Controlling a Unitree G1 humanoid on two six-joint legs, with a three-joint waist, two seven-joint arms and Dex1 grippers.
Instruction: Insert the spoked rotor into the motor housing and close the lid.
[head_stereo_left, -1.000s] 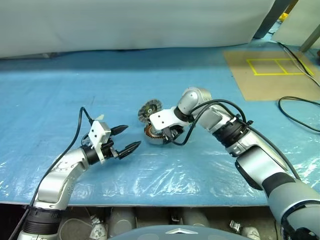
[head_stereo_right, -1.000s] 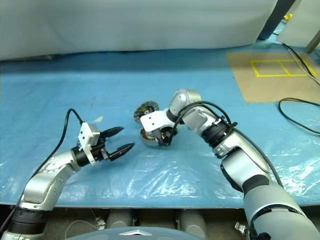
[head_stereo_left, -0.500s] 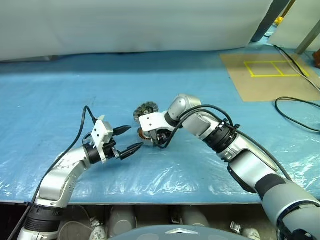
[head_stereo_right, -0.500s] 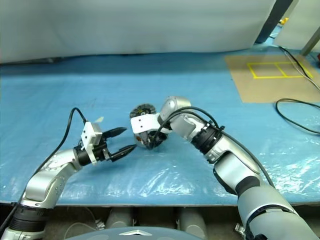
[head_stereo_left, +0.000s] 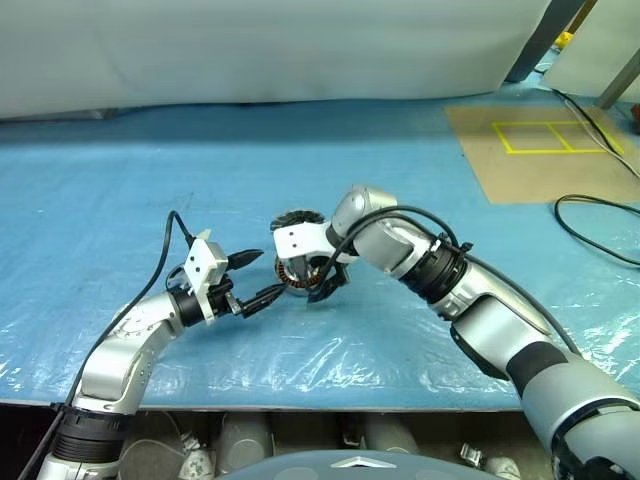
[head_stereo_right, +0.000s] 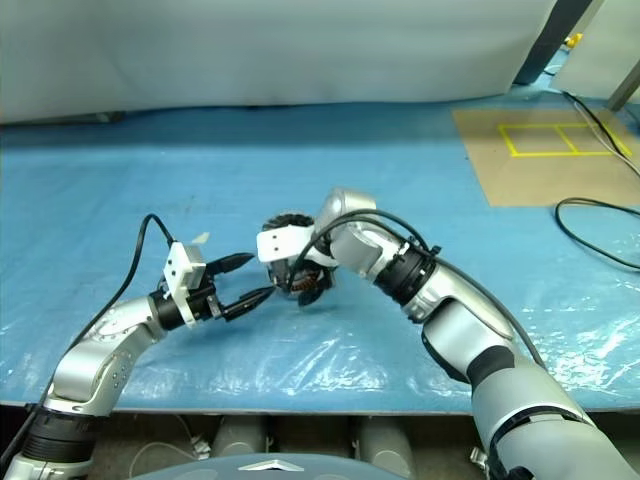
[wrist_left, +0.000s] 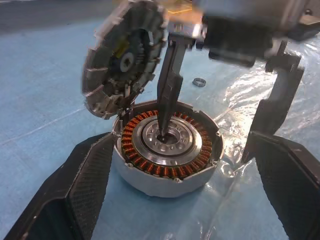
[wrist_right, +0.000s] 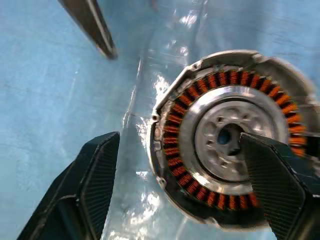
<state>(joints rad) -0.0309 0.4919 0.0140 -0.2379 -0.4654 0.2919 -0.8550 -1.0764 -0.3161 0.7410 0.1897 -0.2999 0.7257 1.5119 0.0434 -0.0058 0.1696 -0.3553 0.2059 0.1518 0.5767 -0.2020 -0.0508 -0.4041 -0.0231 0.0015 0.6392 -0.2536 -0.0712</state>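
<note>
One black finger of the spread right hand (wrist_left: 220, 107) is seen dipped into the silver hub of the short grey copper-wound motor housing (wrist_left: 167, 147) on the blue-sheeted bench (head_stereo_left: 120, 190). The housing could be dragged or tipped if that finger is lifted askew. The silvery toothed lid stands open, tilted and attached at the housing's rim. The silver rotor is already seated inside. The left hand (head_stereo_left: 252, 279) is held spread just beside the housing, gripping nothing.
</note>
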